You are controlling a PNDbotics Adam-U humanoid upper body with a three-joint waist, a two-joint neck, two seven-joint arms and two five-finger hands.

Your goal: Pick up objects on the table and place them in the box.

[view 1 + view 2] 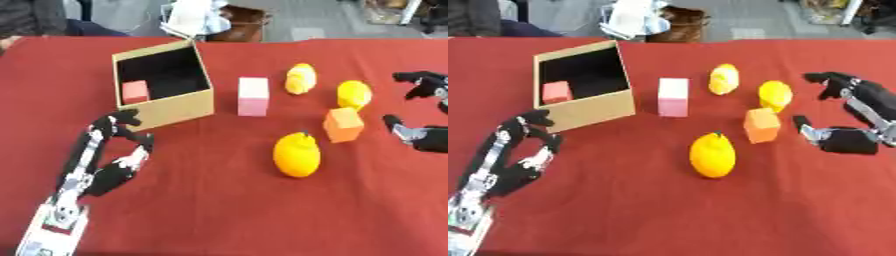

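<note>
So the cardboard box (166,107) sits at about 10 o'clock on the red tabletop (219,210), upright with its opening facing up, and one small red block (135,91) is already inside. Still out: pink block (253,96), orange cube (343,124), and three yellow-orange fruits (297,155) clustered around 2 o'clock. The right robot hand (846,127) hovers just beside the cube, fingers spread apart, probably lining up a grab. The left robot hand (118,150) rests open at 8 o'clock, holding nothing.

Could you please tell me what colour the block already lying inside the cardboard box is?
The block inside the box is red, clearest in the left eye view.
</note>
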